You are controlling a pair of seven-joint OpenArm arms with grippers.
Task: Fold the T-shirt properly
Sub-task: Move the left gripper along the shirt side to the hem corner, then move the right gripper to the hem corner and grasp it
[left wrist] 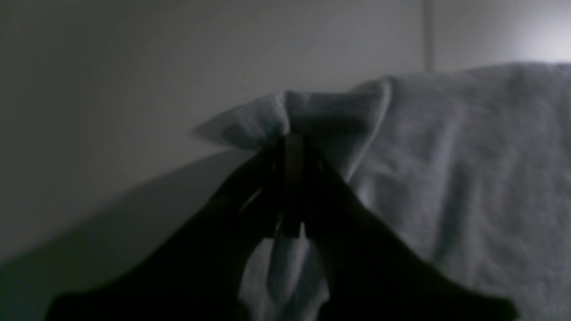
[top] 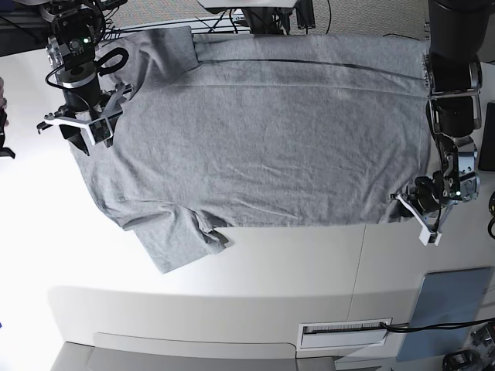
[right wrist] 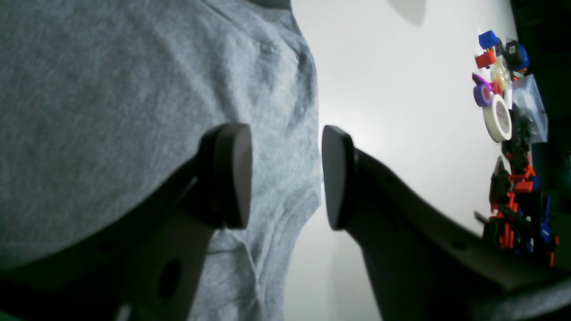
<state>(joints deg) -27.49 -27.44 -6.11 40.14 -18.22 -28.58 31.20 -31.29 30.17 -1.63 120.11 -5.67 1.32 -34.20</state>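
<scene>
Left wrist view: we find the left gripper (left wrist: 292, 147) jaws pinched on a hem corner of the T-shirt (top: 263, 131), which lies spread flat on the table (top: 309, 270). Right gripper (right wrist: 285, 178) jaws stand open over the shoulder edge, gripping nothing; we judge a one-sided lift would drag and skew the cloth.

**Grey T-shirt spread flat on white bench**

Heather-grey T-shirt (top: 263, 147), short-sleeved, lying opened out, plain side up, lightly wrinkled. One sleeve splayed toward the near edge, the other folded over at the far corner. Hem corner bunched and pinched up off the bench (top: 232, 263)
</scene>
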